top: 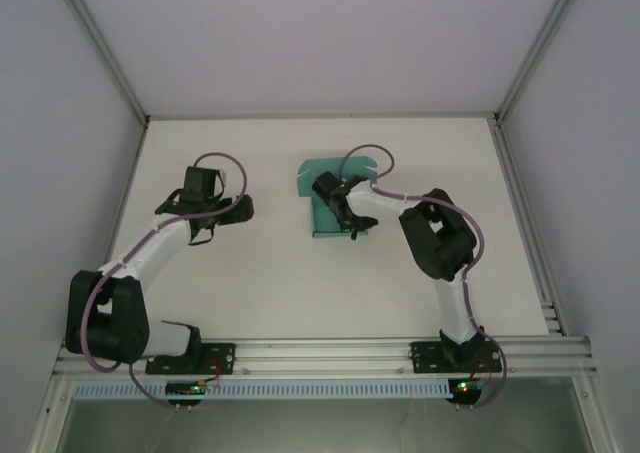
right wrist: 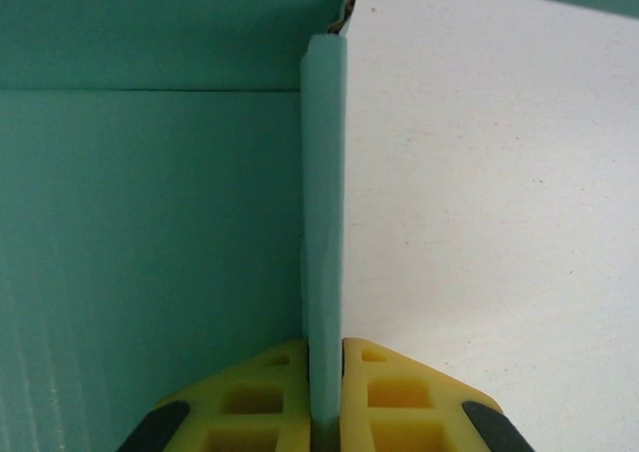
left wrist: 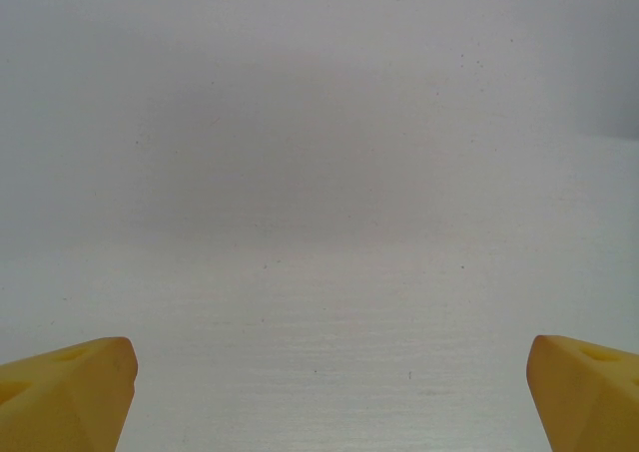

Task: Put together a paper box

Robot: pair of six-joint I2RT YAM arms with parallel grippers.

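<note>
The paper box [top: 326, 205] is a teal-green die-cut card lying near the middle of the white table, its far flaps spread flat. My right gripper [top: 345, 216] sits over its right side. In the right wrist view the yellow fingers [right wrist: 384, 397] of my right gripper [right wrist: 324, 412] are shut on an upright side wall of the paper box [right wrist: 323, 203], with the flat teal panel to its left and bare table to its right. My left gripper [top: 210, 195] hovers left of the card, apart from it. Its yellow fingertips [left wrist: 70, 392] stand wide open over bare table.
The white table [top: 250, 283] is walled by a grey enclosure with metal posts. An aluminium rail [top: 330, 355] runs along the near edge, carrying both arm bases. Purple cables loop above each wrist.
</note>
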